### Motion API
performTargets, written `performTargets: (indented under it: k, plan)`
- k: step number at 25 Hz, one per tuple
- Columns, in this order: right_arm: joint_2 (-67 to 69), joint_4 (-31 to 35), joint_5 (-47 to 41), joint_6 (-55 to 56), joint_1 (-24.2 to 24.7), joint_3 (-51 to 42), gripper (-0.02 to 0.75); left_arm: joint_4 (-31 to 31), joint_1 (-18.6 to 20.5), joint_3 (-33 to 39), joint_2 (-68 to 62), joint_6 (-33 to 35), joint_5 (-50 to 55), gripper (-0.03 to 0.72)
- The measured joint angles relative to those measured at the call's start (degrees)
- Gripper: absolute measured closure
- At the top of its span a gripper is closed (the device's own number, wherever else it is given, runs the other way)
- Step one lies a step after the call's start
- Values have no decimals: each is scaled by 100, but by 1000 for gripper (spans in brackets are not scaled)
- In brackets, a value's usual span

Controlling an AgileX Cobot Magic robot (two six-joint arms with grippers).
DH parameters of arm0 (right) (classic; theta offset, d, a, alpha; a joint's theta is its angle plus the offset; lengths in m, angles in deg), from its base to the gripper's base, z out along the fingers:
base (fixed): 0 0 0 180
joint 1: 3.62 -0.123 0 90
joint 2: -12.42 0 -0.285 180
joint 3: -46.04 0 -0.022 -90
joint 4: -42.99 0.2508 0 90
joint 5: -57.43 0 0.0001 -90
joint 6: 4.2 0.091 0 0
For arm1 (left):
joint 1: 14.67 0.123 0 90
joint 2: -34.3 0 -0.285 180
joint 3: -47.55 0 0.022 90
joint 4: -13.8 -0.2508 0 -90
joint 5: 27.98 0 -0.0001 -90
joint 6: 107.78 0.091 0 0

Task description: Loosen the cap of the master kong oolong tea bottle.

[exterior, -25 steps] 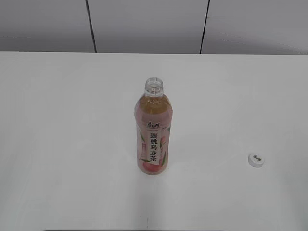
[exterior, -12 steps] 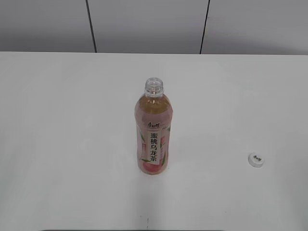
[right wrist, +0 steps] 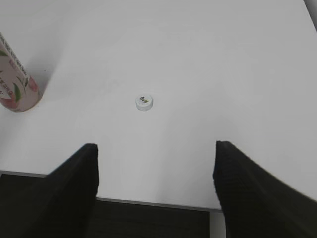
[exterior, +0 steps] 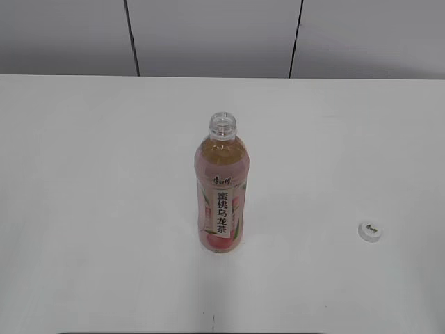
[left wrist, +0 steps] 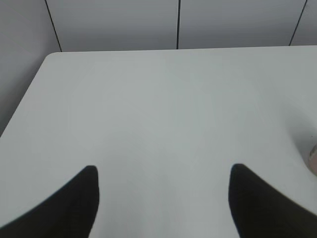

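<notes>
The master kong oolong tea bottle (exterior: 221, 191) stands upright in the middle of the white table, its neck open with no cap on it. Its base shows at the left edge of the right wrist view (right wrist: 17, 84). The white cap (exterior: 370, 230) lies flat on the table to the bottle's right, logo up, also seen in the right wrist view (right wrist: 144, 102). My right gripper (right wrist: 156, 148) is open over the table's near edge, short of the cap and empty. My left gripper (left wrist: 163, 171) is open over bare table, holding nothing. Neither gripper shows in the exterior view.
The white table (exterior: 90, 174) runs back to a grey panelled wall (exterior: 208, 35). Its far-left corner shows in the left wrist view (left wrist: 49, 54). The table's near edge (right wrist: 148, 201) runs under the right gripper.
</notes>
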Motion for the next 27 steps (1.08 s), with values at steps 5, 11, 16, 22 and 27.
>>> performTargets:
  k: [5,11,16,22,27]
  plan:
    - [0,-5,0,16,0,0,191,0,0,0,0,0,0,200]
    - [0,-5,0,16,0,0,191,0,0,0,0,0,0,201]
    - [0,-5,0,16,0,0,191,0,0,0,0,0,0,202]
    - [0,-5,0,16,0,0,191,0,0,0,0,0,0,202]
    - [0,-5,0,16,0,0,191,0,0,0,0,0,0,202]
